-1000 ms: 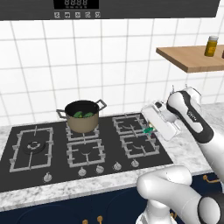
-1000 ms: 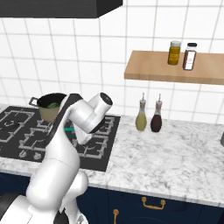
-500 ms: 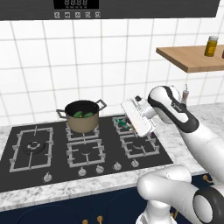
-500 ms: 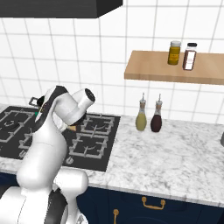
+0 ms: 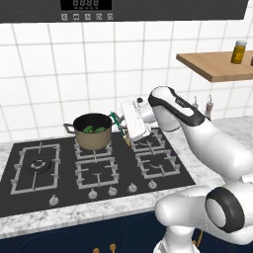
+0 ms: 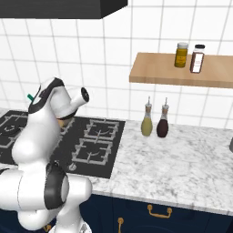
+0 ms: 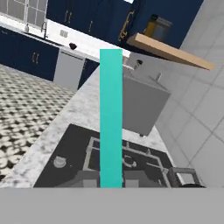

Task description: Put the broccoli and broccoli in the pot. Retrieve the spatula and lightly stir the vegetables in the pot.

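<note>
The tan pot (image 5: 92, 138) stands on the back middle burner of the black hob (image 5: 29, 190). Green broccoli (image 5: 94, 129) lies inside it. My gripper (image 5: 122, 129) hangs just right of the pot's rim, shut on the spatula (image 5: 115, 118). The teal handle points up and left toward the pot. A bit of the yellow-orange blade (image 5: 127, 142) shows below the hand. In the hand view the teal handle (image 7: 110, 118) runs straight up from the bottom. In the right base view my arm covers most of the pot (image 6: 63, 123), and the handle's tip (image 6: 30, 97) sticks out to its left.
An olive bottle (image 6: 147, 124) and a dark bottle (image 6: 162, 125) stand on the marble counter (image 6: 191, 159) right of the hob. A wooden shelf (image 6: 182, 73) above them carries two jars. Knobs (image 5: 112, 191) line the hob's front edge.
My arm has swung left across the hob with the spatula held, from over the right burners to beside the pot's right rim.
</note>
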Controlling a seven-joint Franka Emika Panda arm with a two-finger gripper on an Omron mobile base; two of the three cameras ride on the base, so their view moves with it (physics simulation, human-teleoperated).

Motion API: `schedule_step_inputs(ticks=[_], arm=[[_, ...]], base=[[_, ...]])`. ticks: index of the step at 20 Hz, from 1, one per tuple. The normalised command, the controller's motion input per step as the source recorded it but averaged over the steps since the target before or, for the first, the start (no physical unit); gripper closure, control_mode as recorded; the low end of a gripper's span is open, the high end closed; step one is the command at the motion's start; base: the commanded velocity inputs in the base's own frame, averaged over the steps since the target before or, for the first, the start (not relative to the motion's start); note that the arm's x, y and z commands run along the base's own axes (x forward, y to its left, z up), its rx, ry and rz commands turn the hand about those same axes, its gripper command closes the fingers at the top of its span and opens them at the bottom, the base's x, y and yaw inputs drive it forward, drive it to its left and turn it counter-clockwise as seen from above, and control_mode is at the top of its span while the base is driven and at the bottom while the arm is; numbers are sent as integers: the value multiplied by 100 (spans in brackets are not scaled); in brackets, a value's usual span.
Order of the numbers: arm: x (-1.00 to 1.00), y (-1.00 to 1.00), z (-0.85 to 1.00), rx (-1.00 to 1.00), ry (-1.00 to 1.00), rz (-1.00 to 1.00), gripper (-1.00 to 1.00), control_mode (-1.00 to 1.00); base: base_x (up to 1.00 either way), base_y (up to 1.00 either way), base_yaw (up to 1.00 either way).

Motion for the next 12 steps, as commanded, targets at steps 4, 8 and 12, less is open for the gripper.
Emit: schedule_step_inputs(ticks=[4, 8, 12], arm=[[42, 22, 20, 22, 5, -10, 100, -100], [43, 64, 0, 9, 0, -13, 100, -100], [61, 52, 1, 1, -3, -17, 100, -100]], base=[[0, 0, 0], [0, 0, 0], [0, 0, 0]])
